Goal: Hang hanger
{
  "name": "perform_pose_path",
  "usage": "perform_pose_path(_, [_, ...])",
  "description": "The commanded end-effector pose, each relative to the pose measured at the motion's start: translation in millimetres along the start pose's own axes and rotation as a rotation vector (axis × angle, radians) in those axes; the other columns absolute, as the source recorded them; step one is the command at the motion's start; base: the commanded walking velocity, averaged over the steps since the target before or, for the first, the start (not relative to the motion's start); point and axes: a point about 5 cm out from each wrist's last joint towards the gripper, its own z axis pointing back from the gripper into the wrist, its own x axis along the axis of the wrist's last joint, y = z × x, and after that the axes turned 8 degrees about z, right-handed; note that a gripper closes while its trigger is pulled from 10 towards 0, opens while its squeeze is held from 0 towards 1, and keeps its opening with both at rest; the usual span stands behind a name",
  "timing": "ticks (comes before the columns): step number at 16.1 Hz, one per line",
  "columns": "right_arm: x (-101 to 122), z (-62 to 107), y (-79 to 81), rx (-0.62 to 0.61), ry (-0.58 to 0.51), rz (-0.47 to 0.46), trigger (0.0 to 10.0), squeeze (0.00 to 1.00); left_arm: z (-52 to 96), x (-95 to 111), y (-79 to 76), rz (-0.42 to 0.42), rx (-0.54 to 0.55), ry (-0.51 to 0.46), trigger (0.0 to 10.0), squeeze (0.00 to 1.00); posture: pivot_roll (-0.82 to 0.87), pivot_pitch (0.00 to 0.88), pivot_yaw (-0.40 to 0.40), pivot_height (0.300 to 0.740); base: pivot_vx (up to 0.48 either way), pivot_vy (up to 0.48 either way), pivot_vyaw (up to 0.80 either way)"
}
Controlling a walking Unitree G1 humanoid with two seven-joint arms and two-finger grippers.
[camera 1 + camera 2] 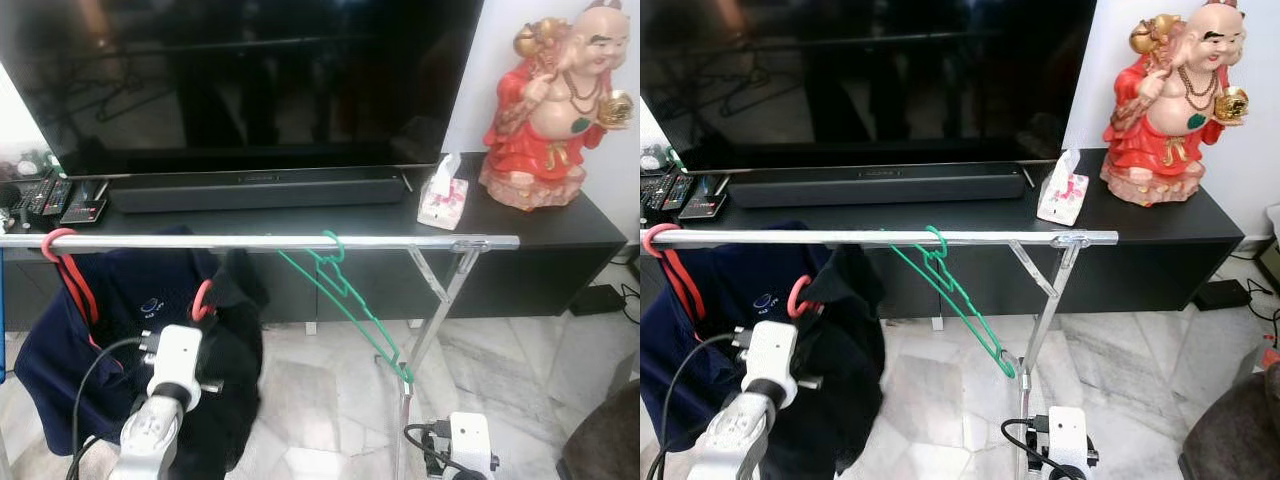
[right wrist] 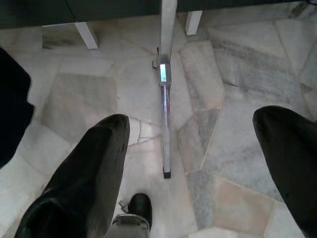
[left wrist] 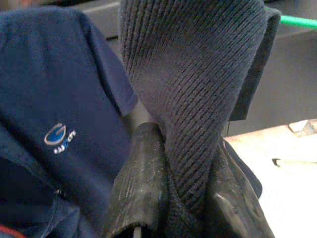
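Standing behind everything is the big dark television (image 1: 240,80) on its black cabinet (image 1: 560,225), and in front of that runs the silver clothes rail (image 1: 250,241), which I'll place the rest by. Under the rail's left end hangs a navy polo shirt (image 1: 110,330) on a red hanger (image 1: 62,250) hooked over the bar. Just right of it, below the rail, a dark knitted garment (image 3: 198,84) droops with a second red hanger (image 1: 203,298) in its neck, hook not on the bar; the left gripper (image 3: 173,198) is pinched tight on a fold of that knit, I'd guess to carry garment and hanger up together. Near the rail's middle a bare green hanger (image 1: 350,300) slants down from the bar toward the diagonal brace. Low beside the rail's upright, the right gripper (image 2: 198,163) points at the marble floor (image 2: 237,99), fingers (image 2: 89,173) spread wide and holding nothing, seemingly idle
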Motion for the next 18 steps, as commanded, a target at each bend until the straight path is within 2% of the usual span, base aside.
perform_pose_path(1, [-0.4,1.1,0.7,0.0,-0.012,-0.009,10.0,0.0,-3.9,9.3,-1.2,-0.013,-0.012,-0.05,10.0,0.0,-0.1,0.0,0.009,0.74,0.0,0.0,0.0])
perform_pose_path(3, [0.2,1.6,0.1,-0.013,-0.025,-0.03,10.0,0.0,-1.9,8.2,-0.3,-0.014,-0.012,-0.05,10.0,0.0,-0.1,0.0,0.009,0.74,0.0,0.0,0.0])
perform_pose_path(4, [48.3,-15.3,-31.2,-0.074,-0.196,-0.035,10.0,0.0,-1.4,7.2,0.2,-0.015,-0.01,-0.048,10.0,0.0,-0.1,0.0,0.008,0.74,0.0,0.0,0.0])
perform_pose_path(5, [70.7,-19.6,-44.5,-0.098,-0.279,-0.035,10.0,0.0,-1.4,7.1,0.3,-0.015,-0.01,-0.048,10.0,0.0,-0.1,0.0,0.008,0.74,0.0,0.0,0.0])
perform_pose_path(7, [72.1,-19.1,-45.1,-0.103,-0.295,-0.045,10.0,0.0,-2.0,6.7,-0.4,-0.013,-0.01,-0.049,10.0,0.0,-0.11,0.0,0.001,0.74,0.0,0.0,0.0])
perform_pose_path(8, [69.1,-10.7,-45.0,-0.113,-0.368,-0.044,10.0,0.0,-2.3,6.3,-0.8,-0.011,-0.01,-0.048,10.0,0.0,-0.11,0.0,0.0,0.74,0.0,0.0,0.0])
perform_pose_path(9, [62.4,-3.6,-46.7,-0.144,-0.39,0.032,10.0,0.0,-2.2,6.0,-2.0,-0.009,-0.012,-0.049,10.0,0.0,-0.11,0.0,-0.002,0.74,0.0,0.0,0.0])
perform_pose_path(10, [60.7,4.3,-39.7,-0.16,-0.427,0.051,10.0,0.0,-2.4,5.6,-3.8,-0.006,-0.016,-0.049,10.0,0.0,-0.11,0.0,-0.004,0.74,0.0,0.0,0.0])
perform_pose_path(12, [60.5,12.9,-36.1,-0.151,-0.478,0.013,10.0,0.0,-2.7,5.6,-3.8,-0.005,-0.016,-0.051,10.0,0.0,-0.11,0.0,-0.007,0.74,0.0,0.0,0.0])
perform_pose_path(13, [61.1,23.3,-45.0,-0.18,-0.493,0.029,10.0,0.0,-2.7,6.2,-2.3,-0.006,-0.014,-0.053,10.0,0.0,-0.11,0.0,-0.007,0.74,0.0,0.0,0.0])
perform_pose_path(14, [56.7,26.3,-51.0,-0.209,-0.448,0.088,10.0,0.0,-2.8,6.0,-1.7,-0.007,-0.013,-0.053,10.0,0.0,-0.11,0.0,-0.007,0.74,0.0,0.0,0.0])
perform_pose_path(15, [40.3,26.6,-60.9,-0.217,-0.336,0.113,10.0,0.0,-3.1,5.5,-1.3,-0.009,-0.012,-0.051,10.0,0.0,-0.11,0.0,-0.008,0.74,0.0,0.0,0.0])
perform_pose_path(16, [6.3,27.5,-79.8,-0.258,-0.152,0.141,10.0,0.0,-3.7,4.7,-2.0,-0.008,-0.017,-0.047,10.0,0.0,-0.13,0.0,-0.008,0.74,0.0,0.0,0.0])
perform_pose_path(17, [-19.9,29.7,-90.6,-0.278,-0.012,0.139,10.0,0.0,-4.9,3.3,-3.6,-0.005,-0.023,-0.039,10.0,0.0,-0.13,0.0,-0.004,0.74,0.0,0.0,0.0])
perform_pose_path(18, [-43.9,36.1,-91.5,-0.245,0.102,0.142,10.0,0.0,-5.3,1.9,-5.9,-0.003,-0.03,-0.036,10.0,0.0,-0.13,0.0,-0.008,0.74,0.0,0.0,0.0])
